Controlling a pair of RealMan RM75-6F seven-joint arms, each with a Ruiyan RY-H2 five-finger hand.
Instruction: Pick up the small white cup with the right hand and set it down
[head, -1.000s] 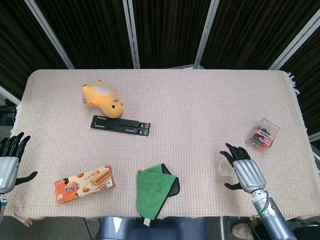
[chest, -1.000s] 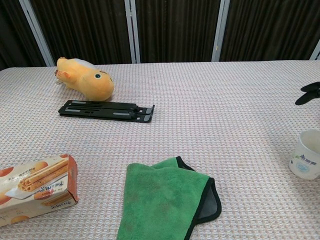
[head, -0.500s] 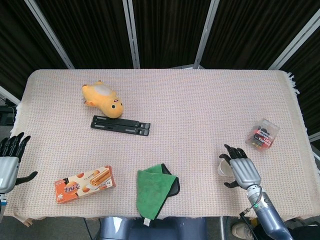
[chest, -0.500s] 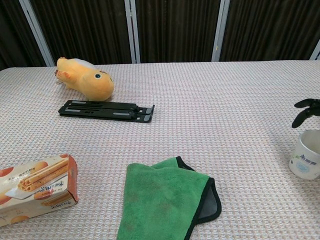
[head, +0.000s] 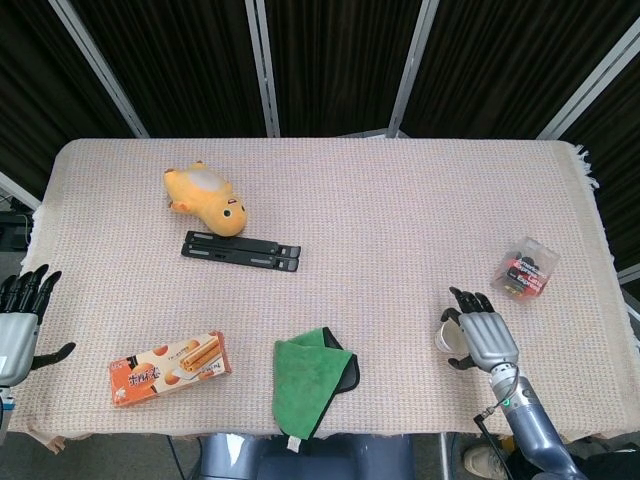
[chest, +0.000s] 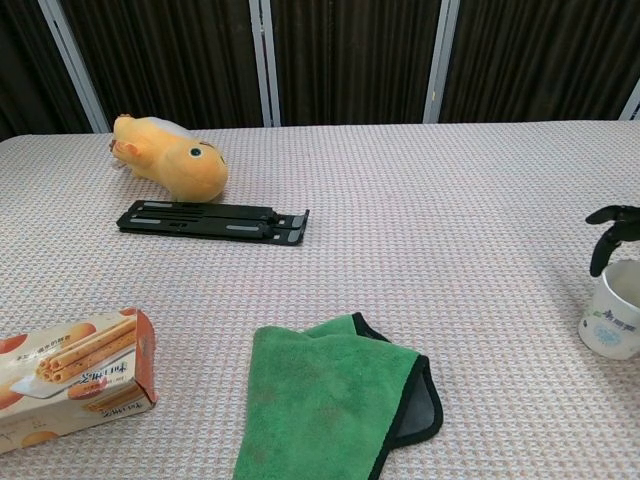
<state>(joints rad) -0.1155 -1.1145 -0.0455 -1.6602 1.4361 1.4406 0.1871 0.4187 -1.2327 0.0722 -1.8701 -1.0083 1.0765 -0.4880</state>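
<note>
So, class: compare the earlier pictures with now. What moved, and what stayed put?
The right robot hand moved down toward the table and lowered its fingers around the small white cup, not visibly gripping it. The cup, left robot hand and other items stayed put.

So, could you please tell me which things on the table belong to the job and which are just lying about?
Part of the job:
- small white cup, upright right of the table's middle
- right hand, fingers apart beside the cup

Just lying about:
- yellow plush toy
- black folding stand
- biscuit box
- green cloth
- small clear packet
- left hand, idle at the left edge
</note>
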